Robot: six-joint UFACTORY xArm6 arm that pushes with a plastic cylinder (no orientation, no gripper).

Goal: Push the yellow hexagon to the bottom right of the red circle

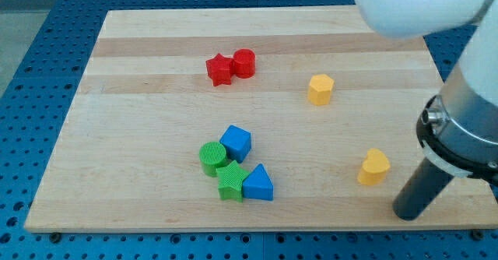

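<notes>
The yellow hexagon (320,89) stands on the wooden board (140,135), right of centre in the upper half. The red circle (243,62) is up and to its left, touching a red star (219,69) on its left side. My tip (406,212) is at the board's bottom right, far below and right of the hexagon. It is just right of and below a yellow heart-shaped block (374,166), with a small gap between them.
A cluster sits at bottom centre: blue cube (236,142), green circle (212,157), green star (230,180), blue triangle (257,184). The white and grey arm (459,81) fills the view's right side. Blue perforated table (39,50) surrounds the board.
</notes>
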